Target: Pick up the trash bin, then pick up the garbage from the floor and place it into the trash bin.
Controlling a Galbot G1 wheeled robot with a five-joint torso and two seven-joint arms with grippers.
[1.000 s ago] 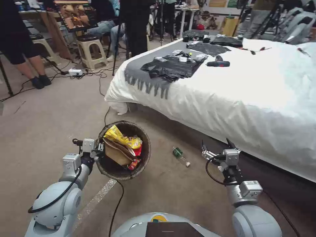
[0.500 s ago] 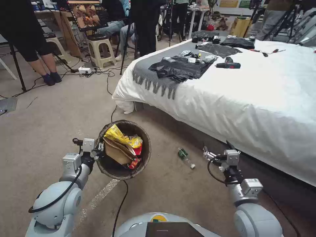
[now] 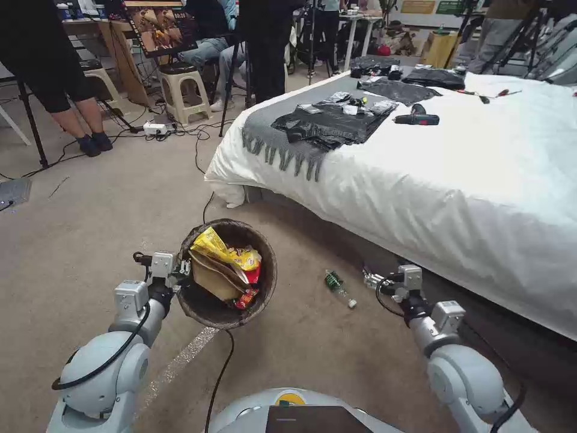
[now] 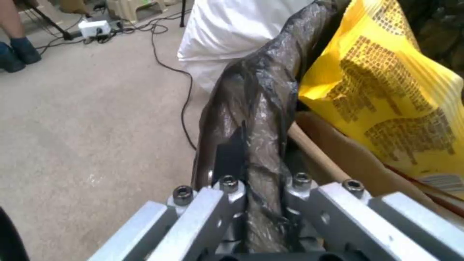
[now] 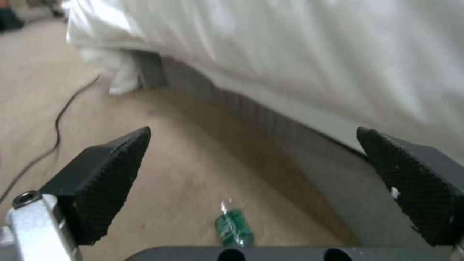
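Rm was a carpeted bedroom-type set. Beige carpet (image 3: 90,210) covered the floor; a strip of shiny tape (image 3: 174,367) ran across it near the robot's base. A big bed (image 3: 481,198) w/ white duvet filled the right half of the head view, its edge overhanging a dark bed base. A grey fringed throw (image 3: 270,141) lay across the bed's far end, w/ black plastic bags (image 3: 327,123) on it and a black-and-red tool (image 3: 416,119) just beside them on the duvet. Behind: plastic stool (image 3: 183,87), tripod legs, a power strip (image 3: 155,128) w/ cables trailing over the carpet, ppl standing and sitting at the back.

Trash bin (image 3: 227,273) was held off the carpet in front-left of the robot, tilted so its mouth faced the camera, brown bag liner (image 4: 256,119) folded over the rim. Inside: garbage, i.e. a yellow snack wrapper (image 3: 222,249), a flat brown paper bag (image 3: 210,279), red bits (image 3: 246,297).

Left gripper (image 3: 179,272) was clenched on the bin's rim at its left side; in the left wrist view the fingers (image 4: 227,159) pinched the liner-covered rim.

Right gripper (image 3: 375,281) hung low by the bed's edge, jaws spread wide, holding nothing; the pads (image 5: 111,174) stood well apart in the right wrist view.

A clear bottle w/ green label (image 3: 338,285) lay on the carpet btwn bin and right gripper, near the latter, apart from both.
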